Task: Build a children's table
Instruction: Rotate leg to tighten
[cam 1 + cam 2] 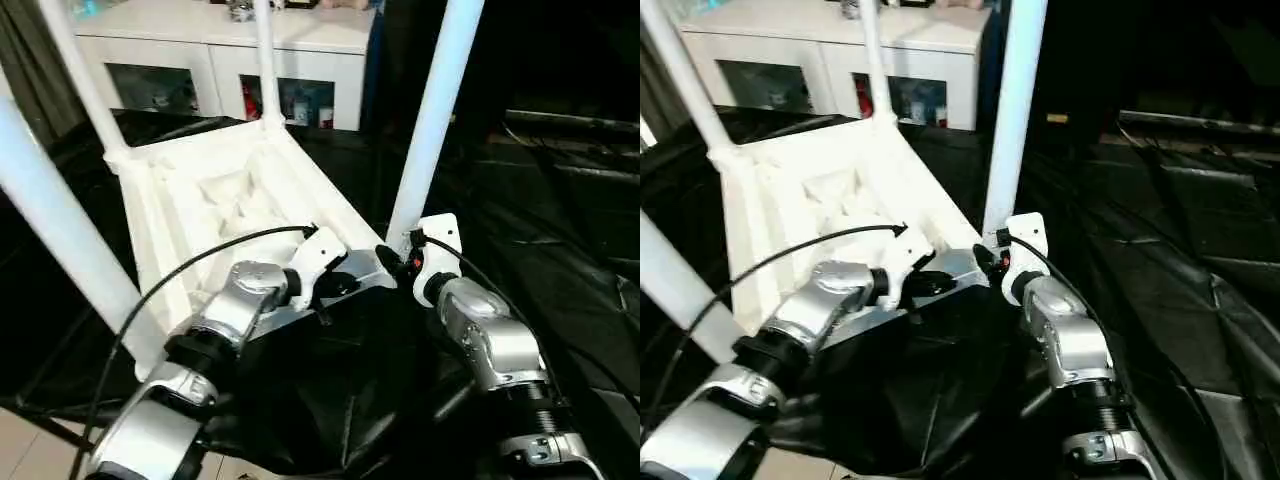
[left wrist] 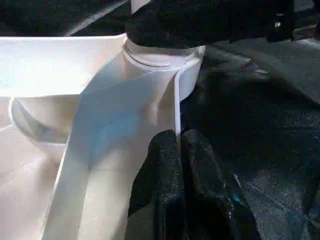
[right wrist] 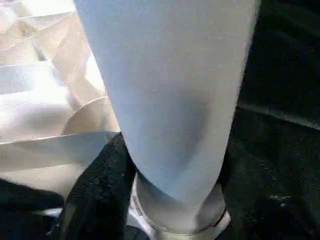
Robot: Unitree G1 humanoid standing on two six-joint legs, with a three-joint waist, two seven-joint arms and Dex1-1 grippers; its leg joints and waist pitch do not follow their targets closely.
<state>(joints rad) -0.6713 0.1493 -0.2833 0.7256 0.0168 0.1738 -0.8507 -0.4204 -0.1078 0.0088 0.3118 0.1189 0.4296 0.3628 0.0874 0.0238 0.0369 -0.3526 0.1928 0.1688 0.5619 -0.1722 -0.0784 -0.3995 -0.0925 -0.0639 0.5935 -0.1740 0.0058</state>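
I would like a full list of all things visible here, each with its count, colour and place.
table top: one, white, upside down on the black sheet, ribbed side up.
legs: four, white, standing up from the corners of the top.
black sheet: one, black, under the table.
cabinet: one, white, glass doors, behind the table.
left gripper: one, black, jaws shut on the top's rim.
right gripper: one, black, jaws around the near right leg's base.

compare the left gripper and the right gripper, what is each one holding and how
The left gripper is pinched shut on the thin rim of the tabletop; the right gripper wraps wider around the base of a leg at its corner socket. Both work at the same near corner.
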